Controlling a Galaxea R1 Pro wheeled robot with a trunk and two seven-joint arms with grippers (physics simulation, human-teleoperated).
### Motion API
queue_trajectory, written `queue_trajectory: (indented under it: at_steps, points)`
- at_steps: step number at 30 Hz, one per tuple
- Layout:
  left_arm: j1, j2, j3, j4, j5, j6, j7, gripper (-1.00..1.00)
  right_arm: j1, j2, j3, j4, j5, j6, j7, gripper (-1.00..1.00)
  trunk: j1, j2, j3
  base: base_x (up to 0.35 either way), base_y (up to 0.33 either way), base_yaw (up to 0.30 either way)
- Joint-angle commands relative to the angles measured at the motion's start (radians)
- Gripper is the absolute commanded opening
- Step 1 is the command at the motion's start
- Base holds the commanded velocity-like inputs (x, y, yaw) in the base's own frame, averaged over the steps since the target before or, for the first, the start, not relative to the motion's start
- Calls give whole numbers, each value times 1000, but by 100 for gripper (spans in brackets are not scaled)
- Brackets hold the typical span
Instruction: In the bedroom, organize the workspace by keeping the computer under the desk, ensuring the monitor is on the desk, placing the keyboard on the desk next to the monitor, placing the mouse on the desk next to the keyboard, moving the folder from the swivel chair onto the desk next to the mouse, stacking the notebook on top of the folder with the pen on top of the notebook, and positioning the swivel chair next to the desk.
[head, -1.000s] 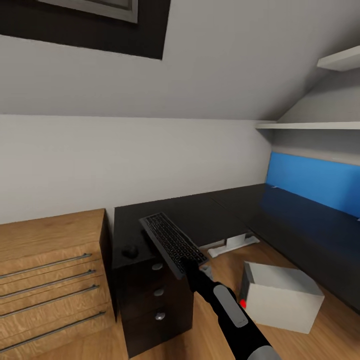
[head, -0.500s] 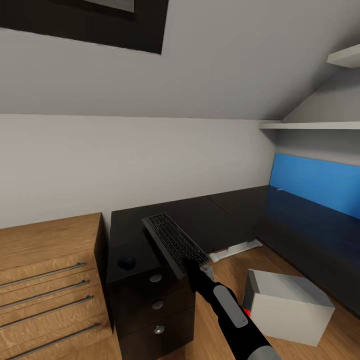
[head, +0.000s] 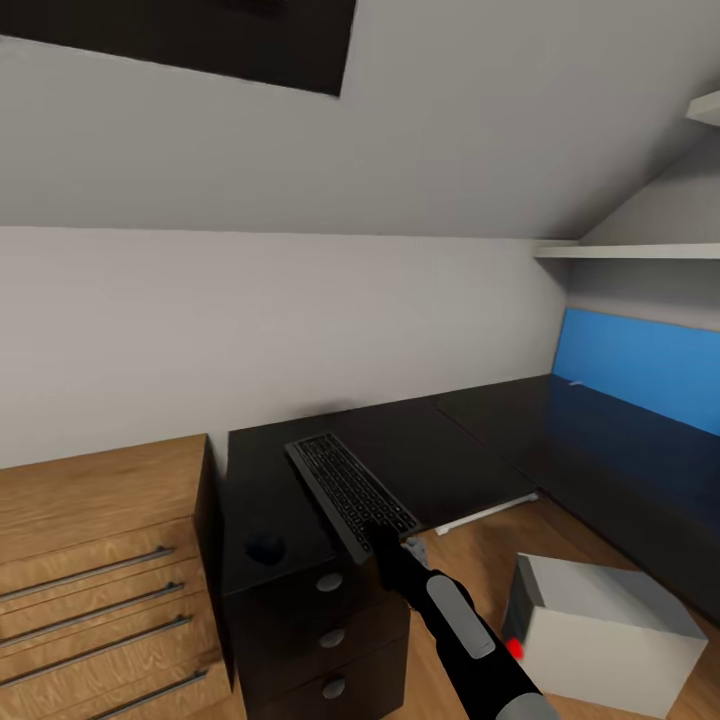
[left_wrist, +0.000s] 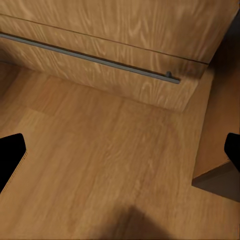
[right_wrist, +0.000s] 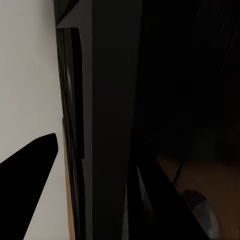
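Keyboard (head: 348, 490) pinched at its near end by right gripper (head: 385, 538), tilted over black desk (head: 430, 450) under pale grey walls, long axis running near-right to far-left. Mouse (head: 265, 546) just left on desktop; wood drawer unit (head: 100, 560) farther left; computer (head: 610, 630) on plank floor, right. Left gripper (left_wrist: 120, 155) spread, empty, above floor.

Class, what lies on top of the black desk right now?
On the desk sits the mouse; the keyboard, held by the right gripper, hovers over it. The surface beneath the keyboard is hidden.

Wood drawer unit (head: 100, 560) (4 handles) — blue wall panel (head: 640, 370).
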Motion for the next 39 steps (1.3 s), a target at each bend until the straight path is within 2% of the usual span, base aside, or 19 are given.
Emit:
queue_trajectory:
  at_steps: [1,23,39]
  points:
    - [-1,1,-8,0,10,-7,6,100,0,0,3,7,-3,3,-14,-100,0,0,-1,5,95,0]
    - [-1,1,-9,0,10,-7,7,100,0,0,3,16,-4,4,-17,-100,0,0,-1,-29,24,0]
    - [-1,0,-9,0,10,-5,6,100,0,0,1,16,-4,3,-17,-100,0,0,-1,-136,-15,0]
